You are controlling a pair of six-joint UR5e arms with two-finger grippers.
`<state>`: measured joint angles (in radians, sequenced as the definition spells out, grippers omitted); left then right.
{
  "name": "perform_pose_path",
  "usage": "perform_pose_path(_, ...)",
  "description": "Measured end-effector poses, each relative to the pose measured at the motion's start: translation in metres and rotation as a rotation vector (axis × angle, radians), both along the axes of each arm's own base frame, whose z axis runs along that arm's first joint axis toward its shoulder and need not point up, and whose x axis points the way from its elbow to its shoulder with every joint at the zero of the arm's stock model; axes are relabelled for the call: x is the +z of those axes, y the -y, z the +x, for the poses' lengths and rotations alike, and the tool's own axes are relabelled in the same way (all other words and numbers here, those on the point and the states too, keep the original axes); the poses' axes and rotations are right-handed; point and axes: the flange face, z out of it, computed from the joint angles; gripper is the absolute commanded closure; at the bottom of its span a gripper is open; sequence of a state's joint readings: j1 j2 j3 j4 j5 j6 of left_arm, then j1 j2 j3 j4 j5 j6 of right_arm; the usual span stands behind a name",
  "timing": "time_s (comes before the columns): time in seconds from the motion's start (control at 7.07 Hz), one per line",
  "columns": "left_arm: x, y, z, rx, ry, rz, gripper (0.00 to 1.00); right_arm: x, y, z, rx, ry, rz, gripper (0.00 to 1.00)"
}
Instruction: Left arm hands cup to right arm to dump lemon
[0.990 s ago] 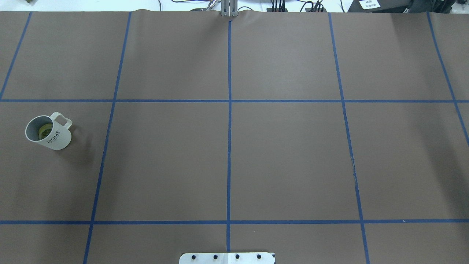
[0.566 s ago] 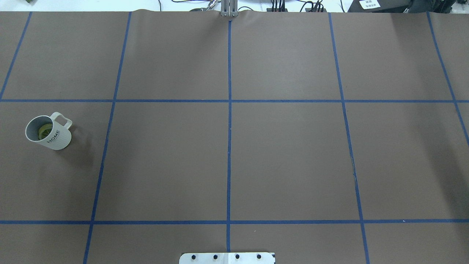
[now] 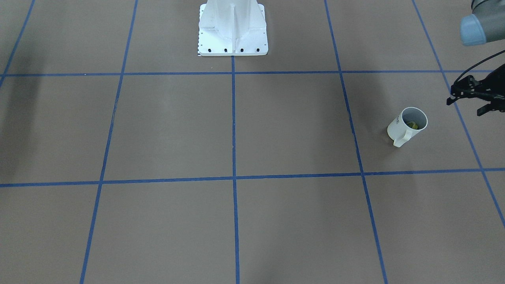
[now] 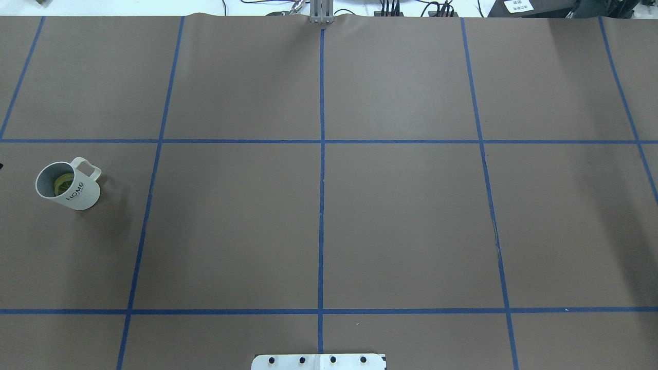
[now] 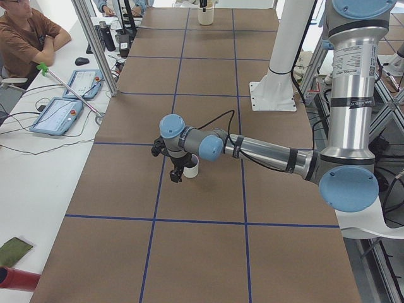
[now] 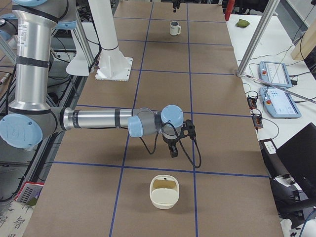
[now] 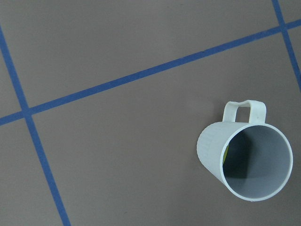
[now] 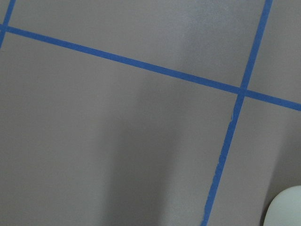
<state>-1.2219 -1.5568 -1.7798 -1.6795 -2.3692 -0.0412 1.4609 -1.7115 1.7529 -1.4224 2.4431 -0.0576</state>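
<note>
The white cup (image 4: 68,185) marked HOME stands upright at the table's left side, handle toward the far edge. It also shows in the front view (image 3: 408,126) and the left wrist view (image 7: 244,157). The lemon (image 4: 64,184) slice lies inside it. My left gripper (image 3: 469,96) hovers just outboard of the cup, cut off by the frame edge; it is open. In the left side view it (image 5: 175,177) hangs right beside the cup (image 5: 191,167). My right gripper (image 6: 173,150) hangs over the table's right part; it is open.
A cream container (image 6: 164,192) sits on the table near my right gripper; its edge shows in the right wrist view (image 8: 287,209). The white robot pedestal (image 3: 232,27) stands at the table's near middle. Blue tape lines grid the brown table (image 4: 401,221). Operators' tablets lie beyond the far edge.
A small dark tip has appeared at the overhead view's left edge, level with the cup. The cup and lemon have not moved.
</note>
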Motion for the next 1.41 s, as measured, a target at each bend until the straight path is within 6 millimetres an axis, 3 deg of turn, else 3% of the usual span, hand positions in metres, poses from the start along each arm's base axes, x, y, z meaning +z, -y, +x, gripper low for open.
perform_pose_path(0.28,0.001,0.000,0.030,0.050,0.026,0.013,0.00,0.002,0.000,-0.005,-0.009,-0.001,-0.006,0.00)
perform_pose_path(0.71,-0.003,0.021,0.057,0.051,0.033,-0.005,0.00,0.006,0.000,-0.008,-0.016,-0.002,-0.014,0.00)
perform_pose_path(1.41,-0.004,0.021,0.079,0.082,0.028,0.004,0.06,0.007,0.000,-0.009,-0.019,-0.004,-0.014,0.00)
